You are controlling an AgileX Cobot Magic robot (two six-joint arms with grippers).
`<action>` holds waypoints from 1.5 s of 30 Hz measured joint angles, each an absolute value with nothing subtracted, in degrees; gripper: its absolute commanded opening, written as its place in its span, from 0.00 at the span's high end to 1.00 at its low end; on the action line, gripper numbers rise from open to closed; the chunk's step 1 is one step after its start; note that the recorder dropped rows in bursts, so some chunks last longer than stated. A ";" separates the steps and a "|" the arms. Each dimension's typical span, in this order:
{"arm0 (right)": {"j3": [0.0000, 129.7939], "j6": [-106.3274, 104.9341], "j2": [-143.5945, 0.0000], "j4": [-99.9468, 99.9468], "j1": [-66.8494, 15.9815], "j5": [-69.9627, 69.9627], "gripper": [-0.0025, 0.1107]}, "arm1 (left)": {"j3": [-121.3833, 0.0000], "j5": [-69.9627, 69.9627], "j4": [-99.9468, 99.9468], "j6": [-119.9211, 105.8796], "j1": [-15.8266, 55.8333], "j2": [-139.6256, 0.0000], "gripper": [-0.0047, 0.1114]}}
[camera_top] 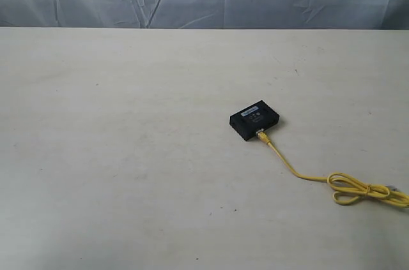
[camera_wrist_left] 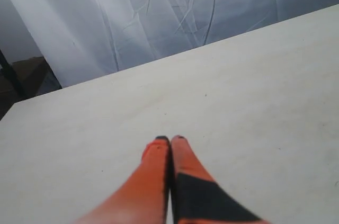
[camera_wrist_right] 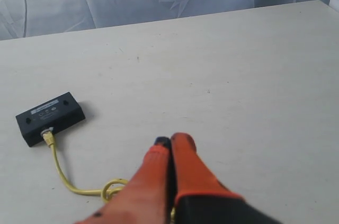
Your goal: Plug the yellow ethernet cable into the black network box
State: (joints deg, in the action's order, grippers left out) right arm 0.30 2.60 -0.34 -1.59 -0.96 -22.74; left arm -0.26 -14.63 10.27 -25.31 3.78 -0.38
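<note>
Apparently plugging is done: on the worktop (camera_top: 128, 155) the black network box (camera_top: 254, 120) lies well ahead of the right tool (camera_wrist_right: 169, 142), with the yellow ethernet cable (camera_top: 300, 174) seated in its port. That tool and the left tool (camera_wrist_left: 170, 139) are pressed together, empty; only checking seems needed.

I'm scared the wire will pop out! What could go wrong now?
The plug of the yellow ethernet cable sits in the black network box, but the pictures can't show it clicked; it might slip out. The right jaws, shut, hang near the cable's tied loop; snagging it could tug the small box along the table.
</note>
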 measured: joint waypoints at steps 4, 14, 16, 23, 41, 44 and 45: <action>0.30 2.60 -0.34 -1.68 -0.96 -22.63 0.98 | -0.26 -14.63 9.32 -22.11 3.78 -0.29 0.96; 0.30 2.60 -0.34 -1.68 -0.96 -22.63 0.98 | -0.26 -14.63 3.29 -8.30 3.78 -0.29 0.96; 0.30 2.60 -0.34 -1.70 -0.96 -22.63 0.98 | -0.26 -14.63 3.14 -7.88 3.78 -0.29 0.96; 0.30 2.60 -0.34 -1.70 -0.96 -22.63 0.98 | -0.26 -14.51 3.14 -3.24 3.78 -0.29 0.96; 0.30 2.71 -0.34 -1.93 -0.96 -22.63 0.98 | -0.26 -14.04 3.04 -2.38 3.78 -0.29 0.96; 0.30 2.71 -0.34 -1.93 -0.96 -22.63 0.98 | -0.26 -14.04 2.89 -2.38 3.78 -0.29 0.96; 0.30 2.71 -0.34 -1.93 -0.96 -22.63 0.98 | -0.26 -14.04 2.89 -2.38 3.78 -0.29 0.96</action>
State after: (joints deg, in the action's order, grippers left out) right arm 0.30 2.71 -0.34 -1.93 -0.96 -22.63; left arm -0.26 -14.04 2.89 -2.38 3.78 -0.29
